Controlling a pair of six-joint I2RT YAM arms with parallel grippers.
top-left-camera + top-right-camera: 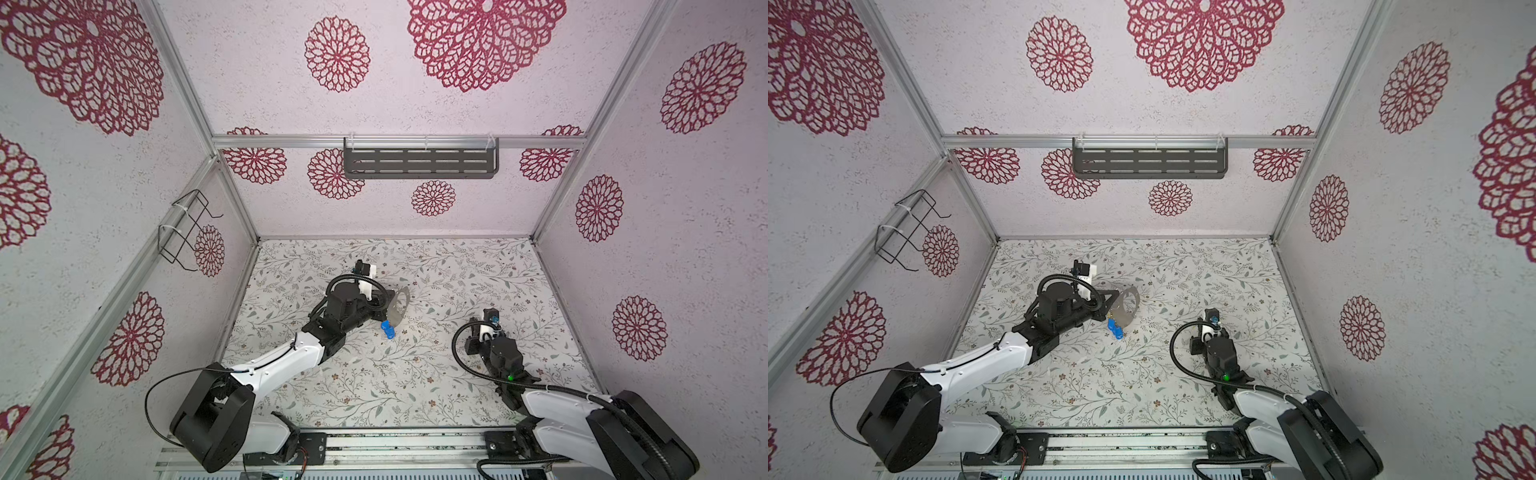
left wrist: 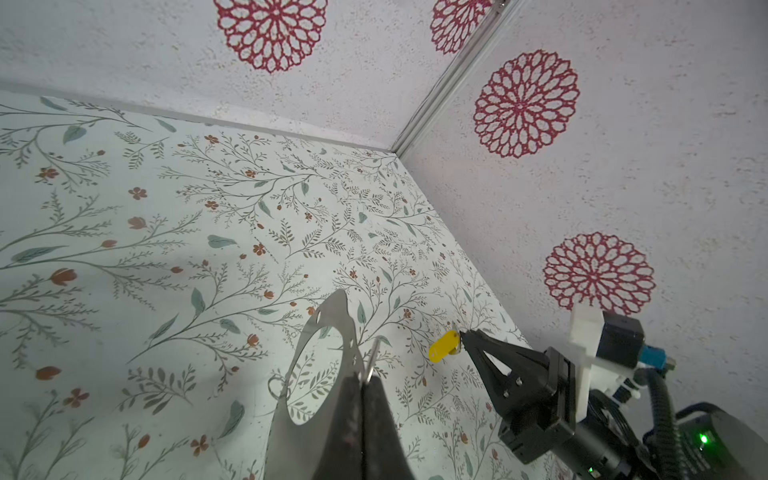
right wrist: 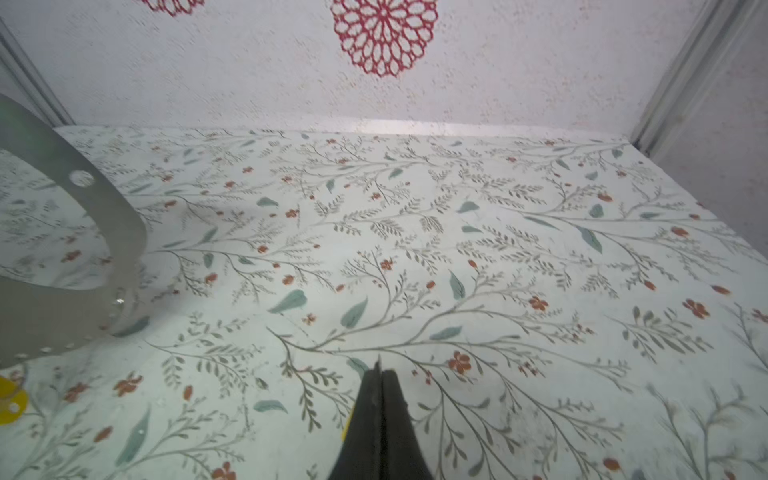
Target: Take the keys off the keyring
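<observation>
1 yellow key [image 2: 444,347] sits pinched in the right gripper [image 2: 462,333]; left gripper [image 2: 365,380] clamps the keyring [image 2: 332,328]

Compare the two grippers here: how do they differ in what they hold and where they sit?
The left gripper is shut on the keyring, a wide grey metal band; the right gripper is shut on one small yellow key. In both top views the left gripper sits near the middle, the right gripper farther right, apart from the keyring. Both are shut.
</observation>
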